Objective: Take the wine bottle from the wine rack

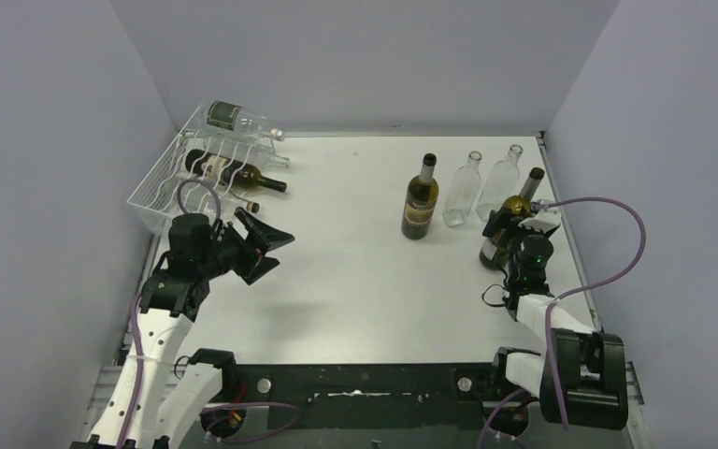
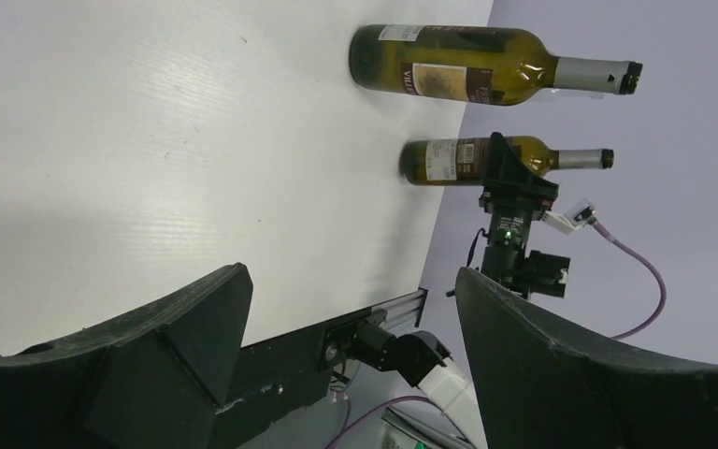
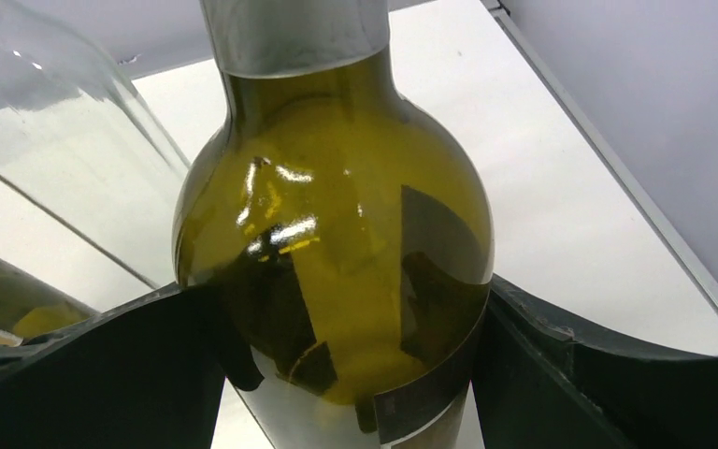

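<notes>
The whitish wire wine rack (image 1: 164, 187) stands at the far left with several bottles lying in it, a clear one (image 1: 238, 119) on top and a dark one (image 1: 254, 176) lower down. My left gripper (image 1: 266, 245) is open and empty just in front of the rack; in the left wrist view (image 2: 355, 318) nothing is between its fingers. My right gripper (image 1: 516, 223) is shut on an upright olive-green wine bottle (image 1: 522, 201) at the right of the table. In the right wrist view (image 3: 346, 374) both fingers press on this bottle's body (image 3: 337, 234).
A dark green labelled bottle (image 1: 420, 198) and two clear empty bottles (image 1: 463, 192) (image 1: 502, 180) stand upright at the back right, close to the held one. Grey walls close in the table on the left, back and right. The table's right edge rail (image 1: 575, 253) runs beside my right arm.
</notes>
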### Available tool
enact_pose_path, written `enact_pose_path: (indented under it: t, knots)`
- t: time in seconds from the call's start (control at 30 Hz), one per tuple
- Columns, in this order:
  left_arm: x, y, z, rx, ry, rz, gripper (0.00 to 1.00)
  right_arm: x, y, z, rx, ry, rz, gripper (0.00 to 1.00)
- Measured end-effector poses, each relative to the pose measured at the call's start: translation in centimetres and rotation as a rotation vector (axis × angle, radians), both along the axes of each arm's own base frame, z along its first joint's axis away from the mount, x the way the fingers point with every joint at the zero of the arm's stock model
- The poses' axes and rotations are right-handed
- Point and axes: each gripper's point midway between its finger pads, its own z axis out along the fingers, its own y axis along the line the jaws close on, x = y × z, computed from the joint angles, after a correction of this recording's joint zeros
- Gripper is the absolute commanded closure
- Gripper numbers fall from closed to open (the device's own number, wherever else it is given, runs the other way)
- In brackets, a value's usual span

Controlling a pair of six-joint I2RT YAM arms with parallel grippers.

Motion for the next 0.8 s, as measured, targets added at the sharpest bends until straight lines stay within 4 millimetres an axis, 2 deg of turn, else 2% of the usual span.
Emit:
enact_pose_path:
  t: [0.23,0.33,0.57,0.67,0.73,0.8]
  knots:
    - [-0.3,-0.3,0.1,-0.019,-0.007,-0.018,0.19,1.6,-0.8,0.2,-0.059,-0.064,0.001,0.61]
    - [-0.3,-0.4,0.3,-0.022,-0.016,-0.022,0.19,1.3,-0.7,0.2,-0.068,-0.083,0.010,0.57]
    - [-0.1,-0.6,0.5,-0.029,-0.024,-0.034,0.19,0.9,-0.4,0.2,-0.076,-0.102,0.030,0.12]
    - [0.0,-0.7,0.2,-0.028,-0.012,-0.046,0.19,0.7,-0.4,0.5,-0.078,-0.110,0.022,0.05]
    - [0.1,-0.8,0.1,-0.025,-0.010,-0.052,0.19,0.5,-0.5,1.6,-0.083,-0.140,0.012,0.01]
    - [0.0,-0.8,0.0,-0.024,-0.012,-0.056,0.19,0.3,-0.4,3.1,-0.087,-0.182,0.001,0.02]
